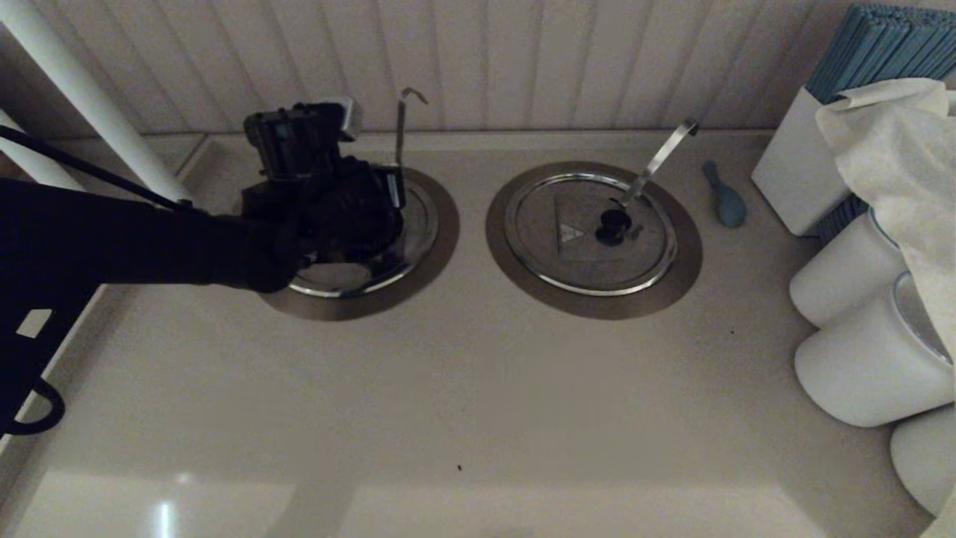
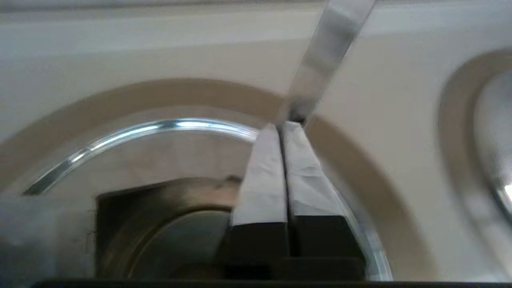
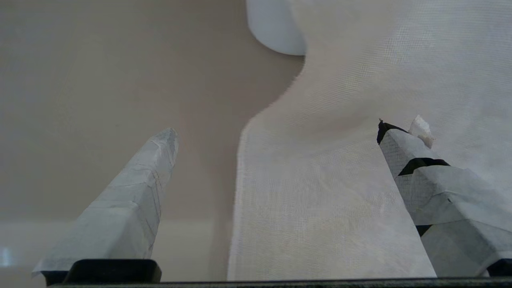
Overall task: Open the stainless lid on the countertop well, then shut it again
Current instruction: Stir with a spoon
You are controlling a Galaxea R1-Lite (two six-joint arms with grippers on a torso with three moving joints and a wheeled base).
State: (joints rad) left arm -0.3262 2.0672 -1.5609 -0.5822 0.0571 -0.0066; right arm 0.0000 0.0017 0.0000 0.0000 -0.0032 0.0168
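The left gripper (image 2: pixel 283 126) is hanging over the stainless lid (image 1: pixel 414 217) on the left countertop well (image 1: pixel 441 246), its jaws pressed together just beside the thin handle (image 2: pixel 324 56). The right gripper (image 3: pixel 276 132) is idling with jaws spread, near the white cloth (image 3: pixel 360 200).

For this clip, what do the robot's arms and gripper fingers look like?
The left arm is black and bulky, with a thin black cable behind it and a boxy black wrist block. The left gripper and right gripper have tapered fingers wrapped in pale grey-white tape over black bases.
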